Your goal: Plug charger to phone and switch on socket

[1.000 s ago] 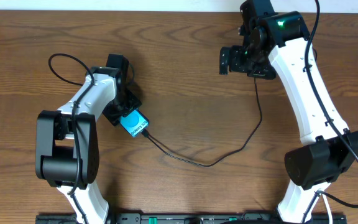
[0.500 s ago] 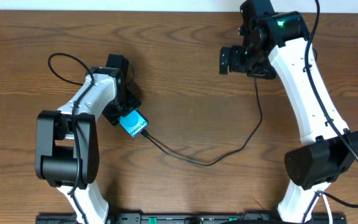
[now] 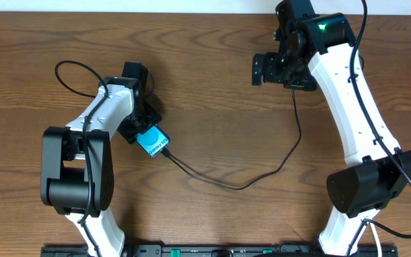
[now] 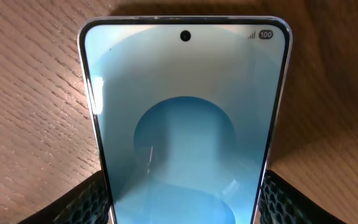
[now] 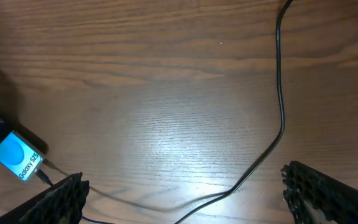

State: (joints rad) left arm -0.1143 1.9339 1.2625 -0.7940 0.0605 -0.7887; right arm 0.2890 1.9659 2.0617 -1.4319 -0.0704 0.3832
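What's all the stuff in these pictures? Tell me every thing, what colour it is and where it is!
table: one, brown wood, under everything.
phone: one, bright blue screen, left of the middle, pinched in the left gripper.
charger: one, thin black cable, runs from the phone's lower end across the table and up beneath the right arm.
left arm: one, white and black, left side, bent toward the phone.
right arm: one, white and black, right side, reaching to the far edge.
left gripper: one, black, shut on the phone.
right gripper: one, black, open and empty, upper right.
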